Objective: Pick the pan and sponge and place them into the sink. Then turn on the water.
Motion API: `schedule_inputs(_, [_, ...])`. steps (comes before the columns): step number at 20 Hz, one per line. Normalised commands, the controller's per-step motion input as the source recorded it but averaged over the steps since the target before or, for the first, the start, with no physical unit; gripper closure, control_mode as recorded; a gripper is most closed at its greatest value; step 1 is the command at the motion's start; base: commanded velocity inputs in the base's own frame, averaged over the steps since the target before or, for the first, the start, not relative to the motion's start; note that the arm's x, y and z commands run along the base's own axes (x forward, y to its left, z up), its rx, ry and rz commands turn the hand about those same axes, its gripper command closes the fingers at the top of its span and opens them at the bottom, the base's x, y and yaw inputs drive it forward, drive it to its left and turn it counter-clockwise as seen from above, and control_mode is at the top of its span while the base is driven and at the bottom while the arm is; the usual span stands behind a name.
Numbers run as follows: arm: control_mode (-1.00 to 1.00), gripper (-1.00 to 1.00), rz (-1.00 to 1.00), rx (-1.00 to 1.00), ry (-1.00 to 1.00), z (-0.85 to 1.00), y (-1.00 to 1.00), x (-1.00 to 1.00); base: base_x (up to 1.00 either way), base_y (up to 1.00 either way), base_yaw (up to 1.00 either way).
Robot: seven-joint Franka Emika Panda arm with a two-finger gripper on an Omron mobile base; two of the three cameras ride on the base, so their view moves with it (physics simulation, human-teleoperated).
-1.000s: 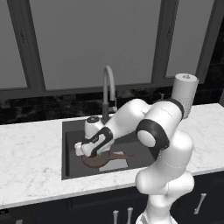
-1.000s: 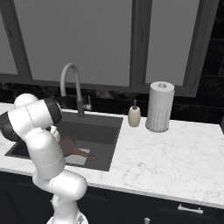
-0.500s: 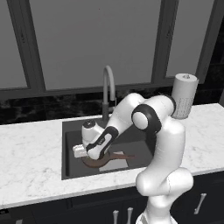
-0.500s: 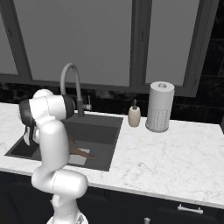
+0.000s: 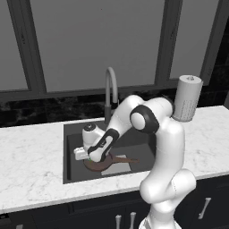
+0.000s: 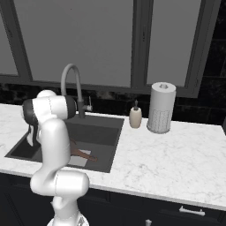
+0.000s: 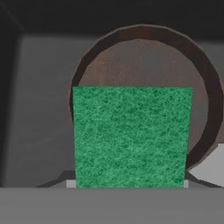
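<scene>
The reddish-brown pan (image 5: 101, 165) lies on the floor of the dark sink (image 5: 139, 142), its long handle (image 5: 123, 159) pointing right. My gripper (image 5: 89, 156) hangs low inside the basin just above the pan, shut on the sponge (image 7: 131, 136). In the hand view the sponge's green face covers the fingertips, and the pan (image 7: 144, 57) lies right behind it. The pan's handle (image 6: 82, 153) also shows beside my arm in the right base view. The arched grey faucet (image 5: 110, 89) stands behind the basin, and I see no stream from it.
A paper towel roll (image 5: 187, 98) stands on the marble counter to the right of the sink, with a small soap dispenser (image 6: 135, 117) between it and the basin. A light grey patch (image 5: 119, 169) lies on the sink floor under the pan's handle.
My elbow has swung up and to the left while the hand stayed low over the pan. The sponge remains gripped. The pan has not moved.
</scene>
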Motion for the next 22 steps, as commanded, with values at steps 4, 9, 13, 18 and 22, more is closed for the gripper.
schedule_inputs(4, [-1.00,1.00,-0.03,0.00,-0.02,-0.31,0.00,0.07,0.00,0.00,0.00])
schedule_inputs(9, [-1.00,1.00,-0.02,0.00,-0.02,-0.38,0.00,0.06,0.00,0.00,0.00])
schedule_inputs(13, [-1.00,1.00,-0.02,0.00,0.00,-0.25,0.00,0.05,0.00,0.00,0.00])
schedule_inputs(18, [-1.00,1.00,-0.03,0.00,0.00,-0.19,0.00,0.10,0.00,0.00,0.00])
schedule_inputs(22, [-1.00,1.00,-0.03,0.00,0.00,-0.15,0.00,0.11,0.00,0.00,0.00])
